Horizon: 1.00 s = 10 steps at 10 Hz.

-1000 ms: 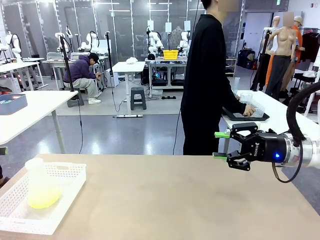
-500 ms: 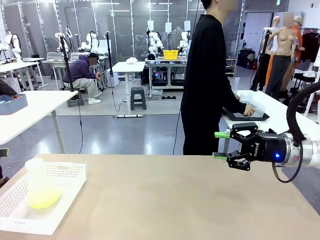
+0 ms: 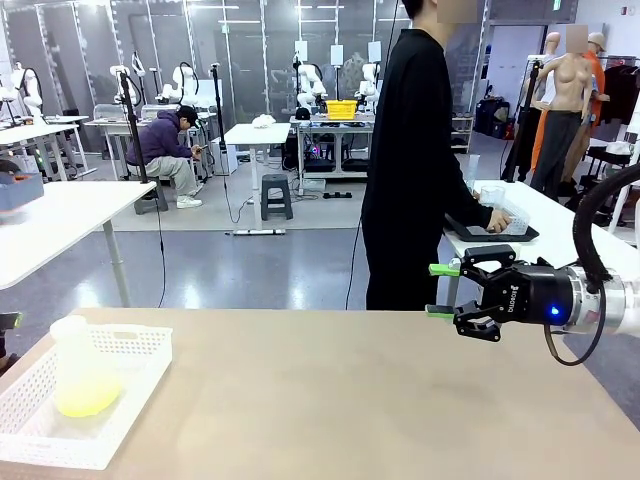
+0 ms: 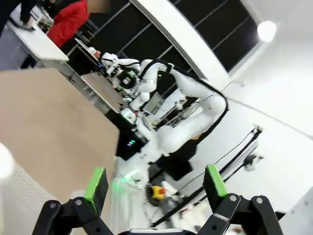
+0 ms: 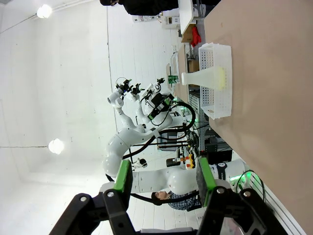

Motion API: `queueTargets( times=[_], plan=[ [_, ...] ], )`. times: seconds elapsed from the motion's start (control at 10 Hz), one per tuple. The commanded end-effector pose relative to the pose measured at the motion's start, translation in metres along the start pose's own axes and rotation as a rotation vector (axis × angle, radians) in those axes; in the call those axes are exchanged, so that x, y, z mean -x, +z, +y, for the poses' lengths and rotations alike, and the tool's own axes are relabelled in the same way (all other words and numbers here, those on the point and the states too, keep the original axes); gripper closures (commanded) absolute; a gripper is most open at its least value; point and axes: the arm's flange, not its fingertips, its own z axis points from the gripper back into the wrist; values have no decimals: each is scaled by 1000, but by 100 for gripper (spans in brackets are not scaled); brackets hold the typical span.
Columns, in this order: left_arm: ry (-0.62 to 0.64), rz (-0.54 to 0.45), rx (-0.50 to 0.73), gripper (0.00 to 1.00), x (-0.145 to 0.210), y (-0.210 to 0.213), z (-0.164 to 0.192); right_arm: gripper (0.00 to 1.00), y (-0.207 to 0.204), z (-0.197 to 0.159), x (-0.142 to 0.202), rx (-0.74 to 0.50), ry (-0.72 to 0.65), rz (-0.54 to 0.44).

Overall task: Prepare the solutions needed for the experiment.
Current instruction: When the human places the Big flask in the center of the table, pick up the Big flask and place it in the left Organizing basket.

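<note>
1. R gripper (image 3: 441, 290) hovers above the table (image 3: 330, 400) at its R side, fingers pointing toward the middle. Jaws part open w/ a clear gap, nothing between the green pads; R wrist cam (image 5: 163, 177) agrees.
2. R arm cut off by the frame's R edge; just the wrist, a blue light and a black cable loop are in view.
3. L gripper (image 4: 155, 182) seen in its own wrist cam: jaws spread wide, empty. It's tilted up at room and ceiling, w/ a corner of the table at L.
4. White patches at that cam's L edge and bottom L, blurred; can't tell what they are.
5. Basket (image 3: 130, 385), white mesh, sits at the table's near L corner; its L side is cut off by the frame's L edge.
6. Flask (image 3: 78, 365), translucent plastic, stands in the basket, well apart from the R gripper. Its lower part is seen over the mesh wall.
7. Liquid (image 3: 88, 400), pale yellow-green, is a shallow layer at the flask's bottom. Exact level hard to read.
8. R wrist cam, rolled sideways, shows the basket (image 5: 215, 83) and flask (image 5: 208, 77) far off, yellow tint faint.
9. Person (image 3: 410, 160) in black stands past the far edge, turned to a side table; hand on a dark tray (image 3: 490, 232), contents too small to make out.
</note>
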Motion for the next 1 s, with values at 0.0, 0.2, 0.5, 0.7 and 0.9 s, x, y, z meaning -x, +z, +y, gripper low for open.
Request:
queueTargets(
  times=[0.0,0.2,0.5,0.7,0.9],
  plan=[
    [213,-19,-4,0,-1,-26,-13,33,-2,0,5,-16,2,-6],
    [397,-45,67,0,0,-43,-3,33,-2,0,5,-16,2,-6],
    [604,10,58,0,-4,-67,13,33,-2,0,5,-16,2,-6],
    [551,-12,75,0,6,-58,14,33,-2,0,5,-16,2,-6],
    [551,-12,75,0,6,-58,14,33,-2,0,5,-16,2,-6]
  ],
)
